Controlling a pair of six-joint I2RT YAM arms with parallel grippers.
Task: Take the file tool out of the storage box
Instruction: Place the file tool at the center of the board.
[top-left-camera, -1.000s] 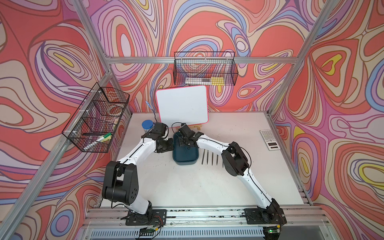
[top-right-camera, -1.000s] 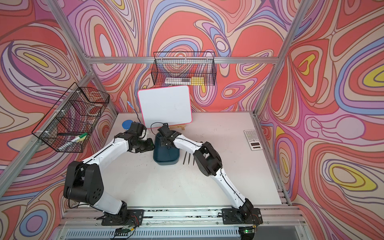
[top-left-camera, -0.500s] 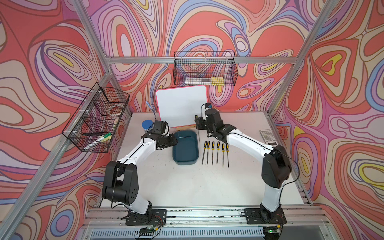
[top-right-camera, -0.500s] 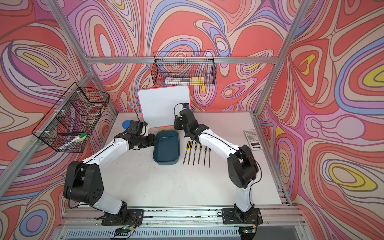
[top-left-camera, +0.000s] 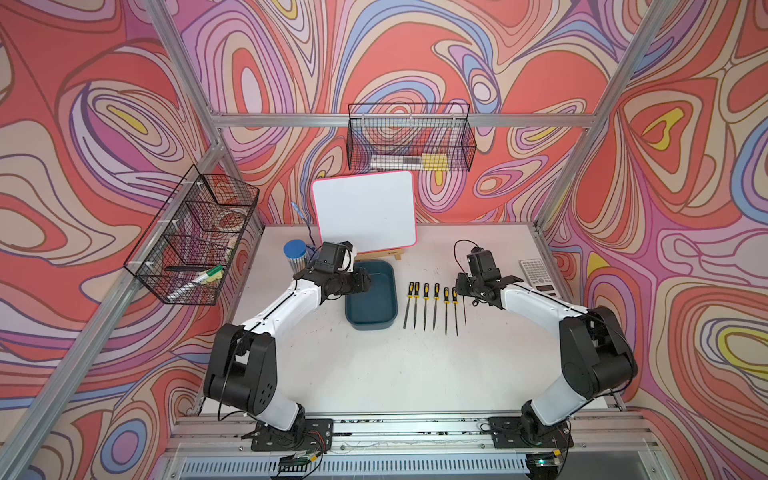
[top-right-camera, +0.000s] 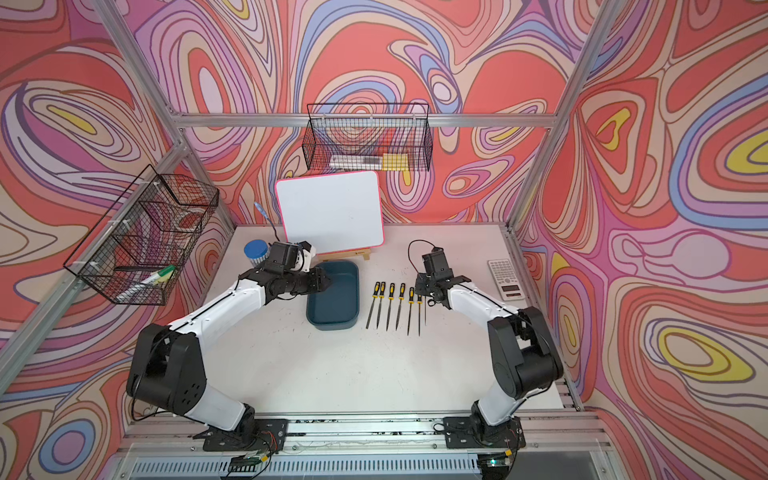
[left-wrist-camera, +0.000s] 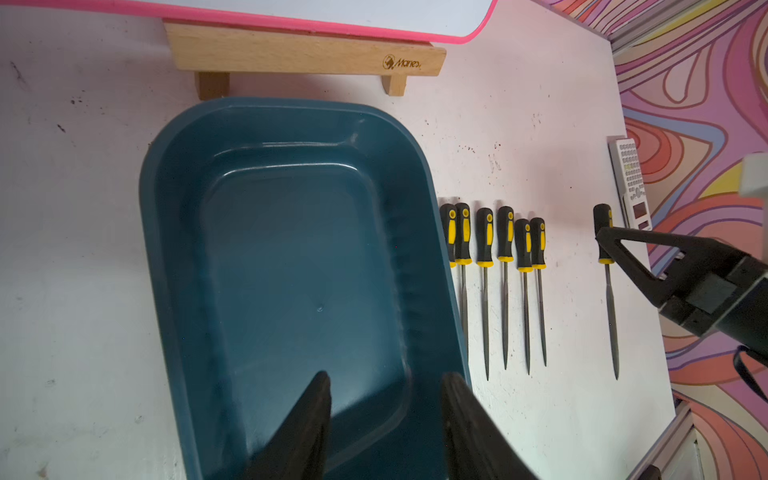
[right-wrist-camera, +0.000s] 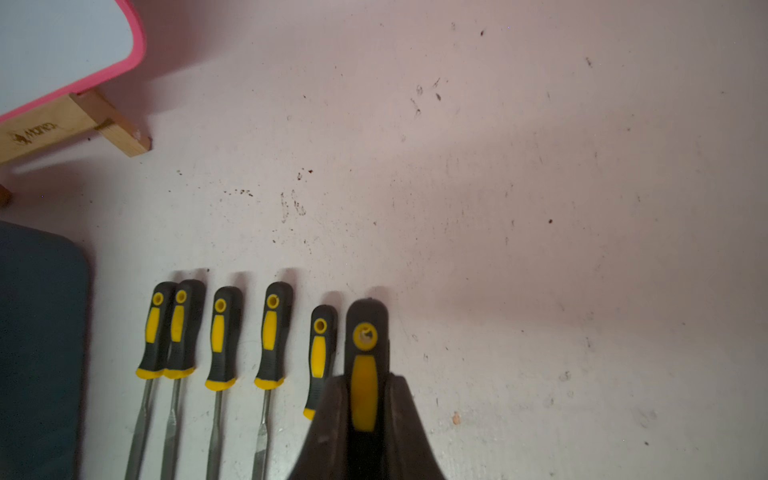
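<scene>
Over the table (right-wrist-camera: 540, 199), right gripper (right-wrist-camera: 365, 397) clamps one file tool (right-wrist-camera: 366, 328).
Left gripper (left-wrist-camera: 386, 380) hangs half open, empty, over the storage box (left-wrist-camera: 286, 257).

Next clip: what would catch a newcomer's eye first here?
A row of six yellow-and-black files lies side by side beside the empty teal storage box. The right gripper is shut on a seventh file at the row's end away from the box, while the left gripper hangs open over the box.
</scene>
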